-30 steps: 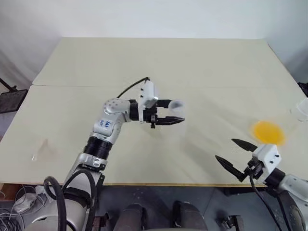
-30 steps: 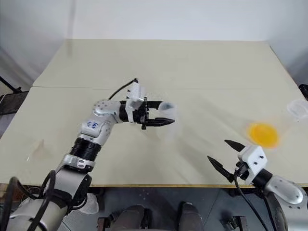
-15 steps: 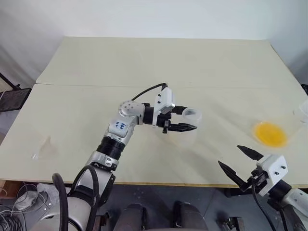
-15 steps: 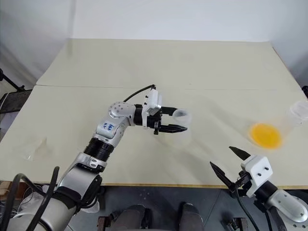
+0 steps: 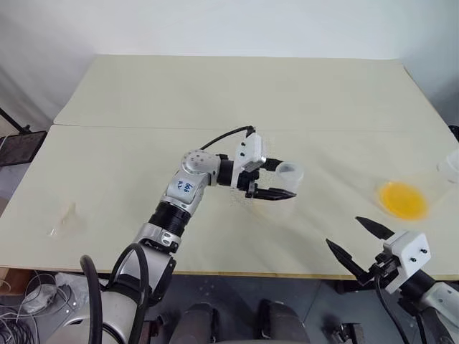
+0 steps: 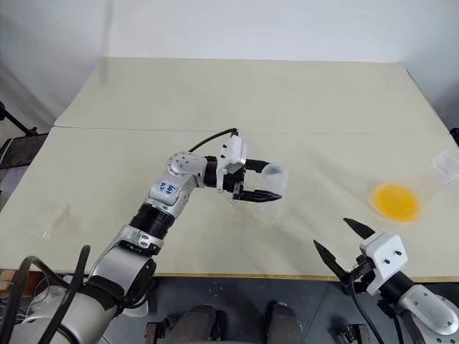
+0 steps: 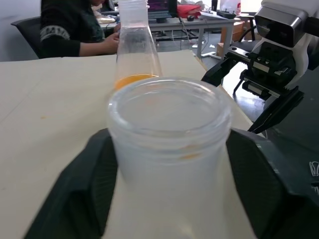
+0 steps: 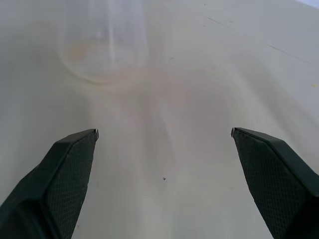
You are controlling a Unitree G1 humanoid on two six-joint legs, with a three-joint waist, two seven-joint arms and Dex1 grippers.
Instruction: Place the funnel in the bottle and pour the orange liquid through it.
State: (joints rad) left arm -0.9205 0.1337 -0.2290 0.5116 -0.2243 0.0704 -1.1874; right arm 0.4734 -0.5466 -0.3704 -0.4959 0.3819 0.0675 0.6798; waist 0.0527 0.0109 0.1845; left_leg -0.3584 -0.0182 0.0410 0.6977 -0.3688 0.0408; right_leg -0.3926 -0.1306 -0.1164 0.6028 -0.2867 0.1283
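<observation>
Left wrist view shows the bottle (image 7: 169, 159) neck between left gripper (image 5: 281, 181) fingers (apparently loosened), as overhead.

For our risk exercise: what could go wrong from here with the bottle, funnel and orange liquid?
The left end effector sits at the bottle's neck; pulling away could tip it. The funnel lies near the table's left edge and could be pushed off. The open right end effector hangs near the orange liquid; a bump could spill it.
</observation>
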